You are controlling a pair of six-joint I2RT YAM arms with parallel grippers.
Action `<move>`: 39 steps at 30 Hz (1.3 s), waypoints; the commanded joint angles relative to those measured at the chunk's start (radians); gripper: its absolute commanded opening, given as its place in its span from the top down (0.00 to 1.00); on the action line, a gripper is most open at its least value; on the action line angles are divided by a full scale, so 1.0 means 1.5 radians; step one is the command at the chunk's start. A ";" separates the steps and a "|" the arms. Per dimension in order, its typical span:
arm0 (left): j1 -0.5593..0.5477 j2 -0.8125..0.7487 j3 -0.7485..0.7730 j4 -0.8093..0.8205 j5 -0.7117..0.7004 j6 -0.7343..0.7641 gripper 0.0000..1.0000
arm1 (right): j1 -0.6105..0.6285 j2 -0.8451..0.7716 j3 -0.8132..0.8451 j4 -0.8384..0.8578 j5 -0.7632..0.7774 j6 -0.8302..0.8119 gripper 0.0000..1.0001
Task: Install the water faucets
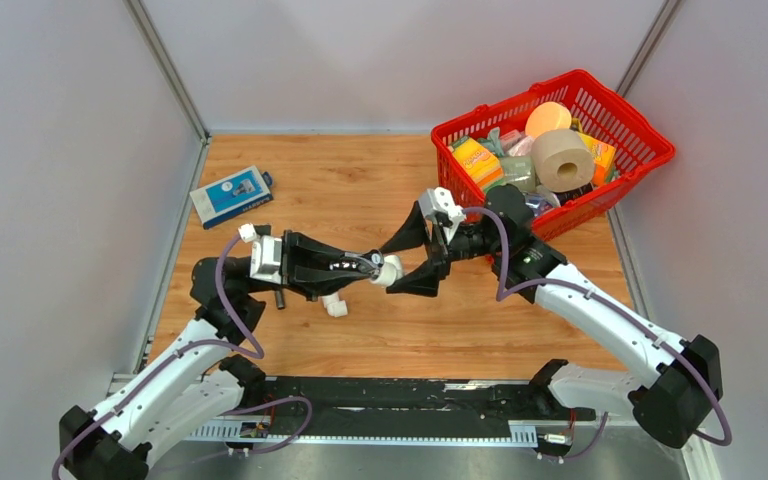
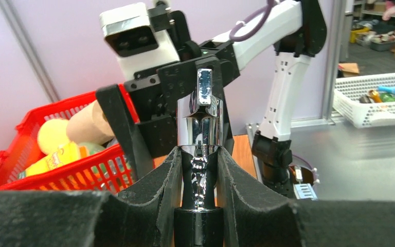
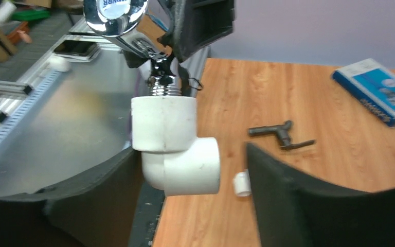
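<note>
Left gripper (image 2: 199, 154): jaws clamped on the stem of the shiny chrome faucet (image 2: 201, 121), which hangs above the wooden table (image 1: 360, 190) near its centre in the top view. The small flat handle stands at the far end in the left wrist view. The faucet's threaded end sits in one mouth of a white plastic elbow pipe fitting (image 3: 172, 149), with a few bare threads showing above the fitting's rim. A round white cap (image 3: 115, 6) on the faucet body carries blue lettering, cropped by the frame edge; only "WNER" reads. Right gripper (image 1: 400, 268): jaws spread wide, one black finger at 12 and one at 6 o'clock of the elbow in the top view. A gap is clear on one side; contact on the other cannot be told. The dark grey L-shaped faucet (image 3: 283, 135) lies flat on the wood at about 8 o'clock of the held faucet, beneath the left wrist. A second small white fitting (image 1: 336, 306) lies at 7 o'clock. Flat blue box with a white label (image 1: 232, 193) at 10 o'clock of the table; print too blurred to read. Red plastic basket (image 1: 625, 112) at 2 o'clock holds a beige roll (image 1: 562, 160), an orange ball (image 1: 548, 118) and yellow-orange packets, printing unreadable.
</note>
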 commanded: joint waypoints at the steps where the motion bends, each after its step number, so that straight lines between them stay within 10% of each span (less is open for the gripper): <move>1: -0.013 -0.022 -0.030 -0.051 -0.131 0.015 1.00 | 0.003 -0.037 0.004 0.082 0.112 -0.061 0.17; 16: -0.013 -0.054 -0.058 -0.163 -0.495 -0.230 1.00 | 0.006 -0.127 -0.188 0.280 0.286 -0.196 0.01; 39: -0.013 -0.011 -0.071 -0.031 -0.445 -0.357 1.00 | 0.009 0.038 -0.230 0.590 0.246 -0.001 0.19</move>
